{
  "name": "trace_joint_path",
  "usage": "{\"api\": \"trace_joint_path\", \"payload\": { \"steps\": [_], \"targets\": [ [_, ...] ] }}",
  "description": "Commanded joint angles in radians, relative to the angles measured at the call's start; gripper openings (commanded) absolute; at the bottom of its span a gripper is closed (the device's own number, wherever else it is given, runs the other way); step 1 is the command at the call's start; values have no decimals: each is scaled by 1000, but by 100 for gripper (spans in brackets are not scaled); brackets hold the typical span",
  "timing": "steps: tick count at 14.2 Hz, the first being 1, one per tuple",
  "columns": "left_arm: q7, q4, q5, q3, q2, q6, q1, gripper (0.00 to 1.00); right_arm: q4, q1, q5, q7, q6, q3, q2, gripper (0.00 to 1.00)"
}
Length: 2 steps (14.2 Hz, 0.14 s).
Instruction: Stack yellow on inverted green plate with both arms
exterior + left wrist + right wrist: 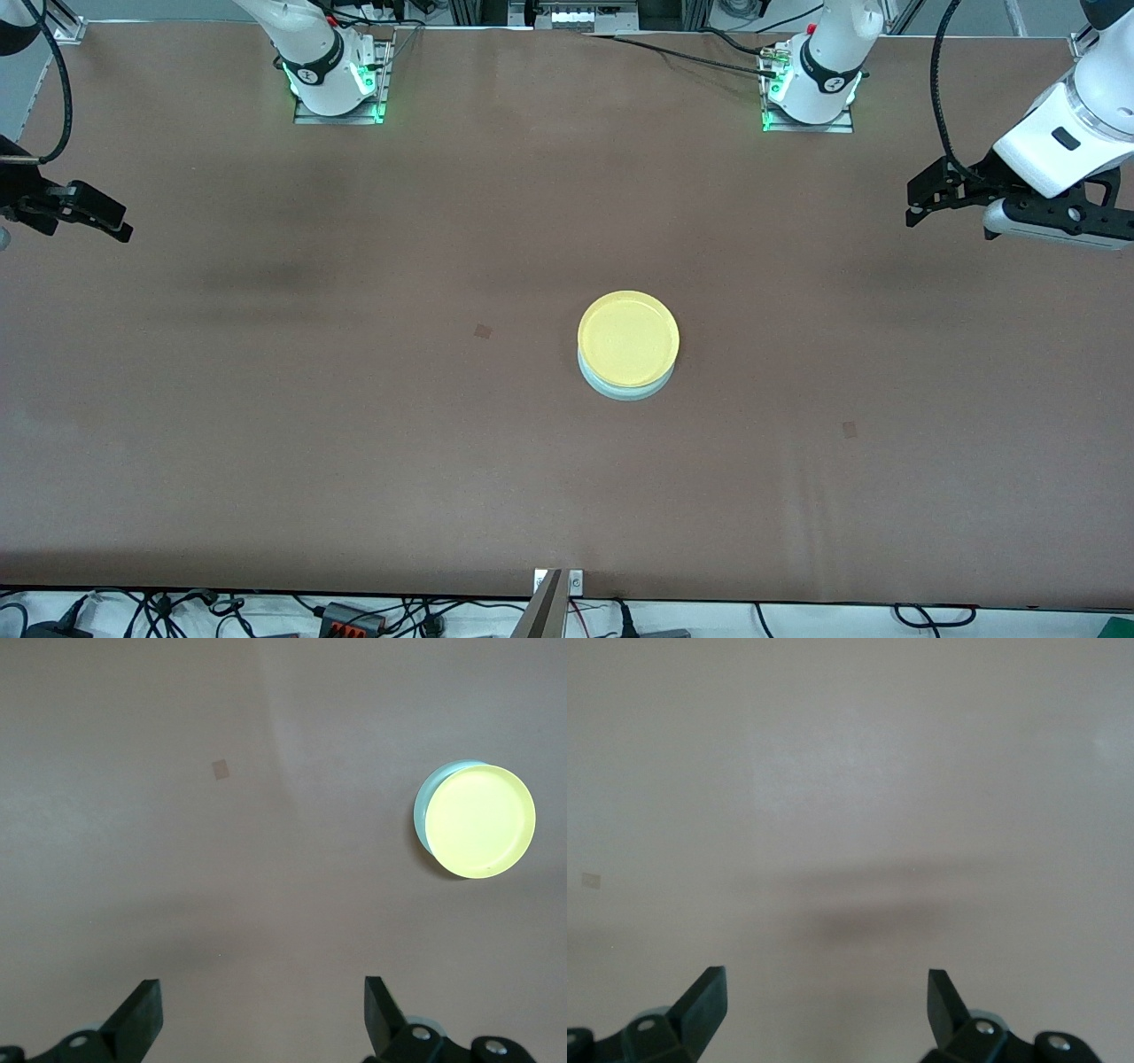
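Covering the whole scene, the brown table [266, 425] carries only one small stack near its middle. Both arms wait at the ends of it: the left arm [1063, 133] hangs over the left arm's end, the right arm over the right arm's end, each well apart from the stack. This placing seems deliberate, to leave the stack free.

The yellow plate [628, 338] lies on the green plate [625, 388], right side up. Only a thin pale crescent of the green one shows under it, at the edge nearer to the front camera. The two are almost centred, so I judge the stacking is done. Whether the green plate is inverted, I cannot tell.

The left gripper [264, 1010] is released, its jaws wide and holding nothing; the stack shows far off in its wrist view. The right gripper [827, 1003] is released too, over bare table.
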Motion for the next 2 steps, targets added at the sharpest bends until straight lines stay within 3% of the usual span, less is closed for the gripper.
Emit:
{"api": "trace_joint_path", "payload": {
  "steps": [1, 2],
  "targets": [
    [19, 31, 10, -3, 16, -16, 0, 100, 7, -7, -13, -12, -17, 7, -8, 100],
    [14, 33, 11, -3, 16, -16, 0, 100, 6, -7, -13, -10, -18, 7, -8, 100]
  ]
}}
